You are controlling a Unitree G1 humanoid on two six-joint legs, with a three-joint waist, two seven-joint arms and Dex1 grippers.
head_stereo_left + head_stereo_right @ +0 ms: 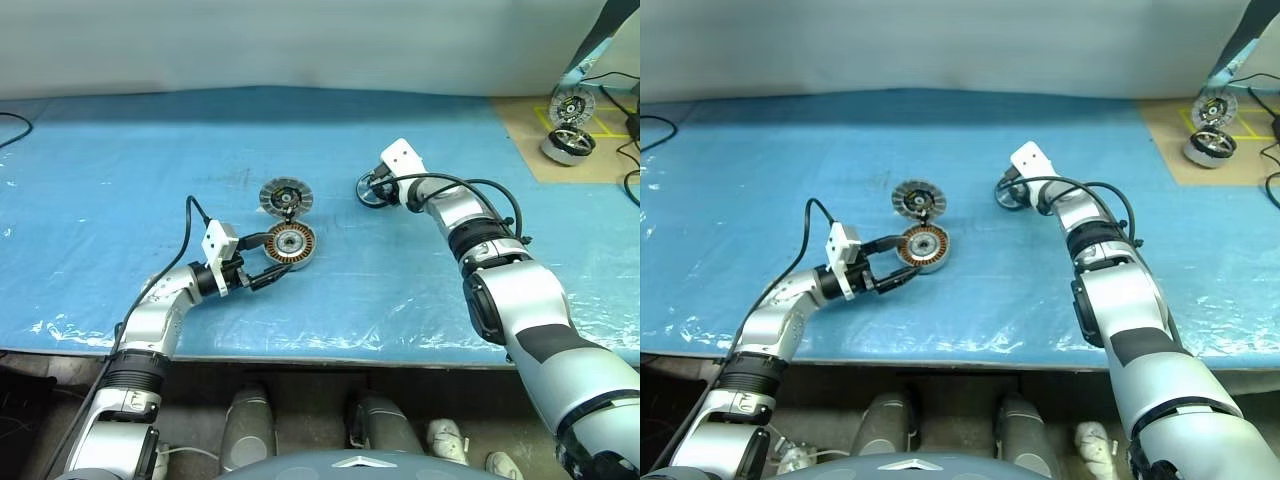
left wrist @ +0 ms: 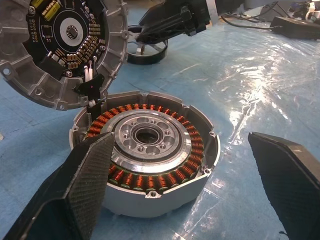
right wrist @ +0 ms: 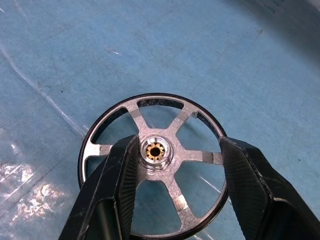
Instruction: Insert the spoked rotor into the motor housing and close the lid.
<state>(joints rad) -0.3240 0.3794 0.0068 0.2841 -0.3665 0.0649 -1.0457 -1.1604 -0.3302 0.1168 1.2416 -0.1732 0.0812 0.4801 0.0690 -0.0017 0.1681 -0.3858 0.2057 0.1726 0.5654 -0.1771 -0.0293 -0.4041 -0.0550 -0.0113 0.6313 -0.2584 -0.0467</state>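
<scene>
The motor housing (image 2: pixel 150 160) sits on the blue table with its copper windings showing. The lid (image 2: pixel 65 50) stands tilted up at the housing's far edge, its circuit-board side facing me. My left gripper (image 2: pixel 181 137) is open, level, one finger (image 2: pixel 85 185) beside the housing wall and the other standing clear on the opposite side. Further right, the spoked rotor (image 3: pixel 155 175) lies flat on the table. My right gripper (image 3: pixel 177 142) is open and tipped down over it, one finger next to the hub, the other over the dark rim.
The table is covered by a blue plastic sheet (image 1: pixel 120 200). A brown board (image 1: pixel 535 150) at the far right holds another housing (image 1: pixel 567 146) and an upright lid (image 1: pixel 572 105). Black cables (image 1: pixel 630 150) lie at the right edge. The table's front edge (image 1: pixel 300 355) is near.
</scene>
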